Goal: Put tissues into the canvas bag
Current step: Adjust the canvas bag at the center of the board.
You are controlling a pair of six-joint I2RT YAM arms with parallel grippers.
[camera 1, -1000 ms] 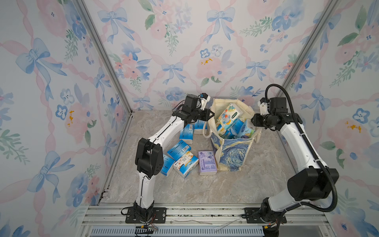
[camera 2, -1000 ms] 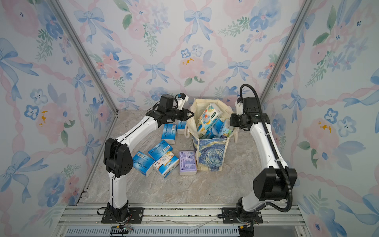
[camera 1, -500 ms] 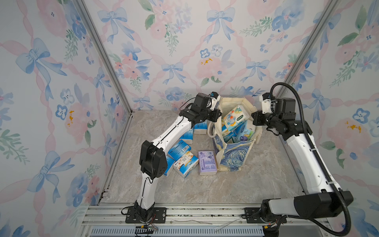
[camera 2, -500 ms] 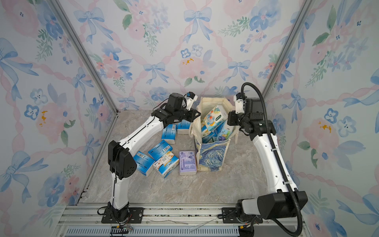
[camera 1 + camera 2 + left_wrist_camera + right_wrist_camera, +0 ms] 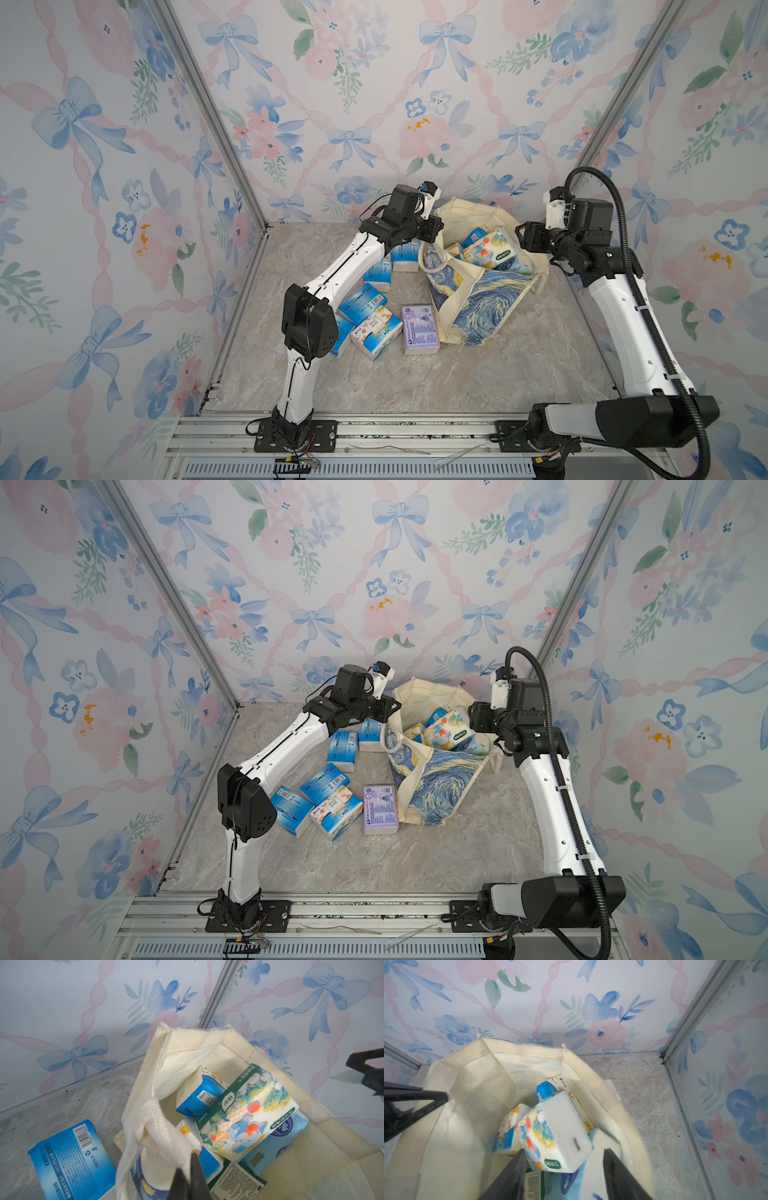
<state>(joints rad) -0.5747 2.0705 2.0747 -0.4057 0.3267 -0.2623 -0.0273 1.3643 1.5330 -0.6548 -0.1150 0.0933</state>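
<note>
1. On the left, the loose tissues lie on the table (image 5: 415, 386). A blue pack (image 5: 291, 810) is partly hidden by the left arm's elbow. Next come another blue pack (image 5: 360, 302), an orange-printed pack (image 5: 376, 330) and a lilac pack (image 5: 419, 328), with two more blue ones farther back (image 5: 378, 272). All lie flat and outside the bag, so this share of the task is not yet done. Clustered near the bag, they need only a short carry.
2. The left gripper (image 5: 187, 1169) has its jaws pinched together on the rope handle (image 5: 160, 1136) at the near-left corner of the bag's mouth. I judge this grip is there to lift the soft rim and hold the mouth open, since limp canvas would otherwise fold over the opening.
3. The canvas bag (image 5: 478, 307) stands slouched just right of the lilac pack, though I cannot tell whether the two touch. Its mouth gapes upward and its cream lining shows. Several packs are piled loosely inside at odd angles.
4. A green-white pack (image 5: 556, 1132) lies tilted on top of that pile, propped on the blue packs beneath it. It is inside the bag, below the rim.
5. The right gripper (image 5: 564, 1150) hangs over the right side of the mouth. Its jaws are open in the air, well clear of the green-white pack. It grips nothing, and that clearance leaves the pack free to settle by its own weight.
</note>
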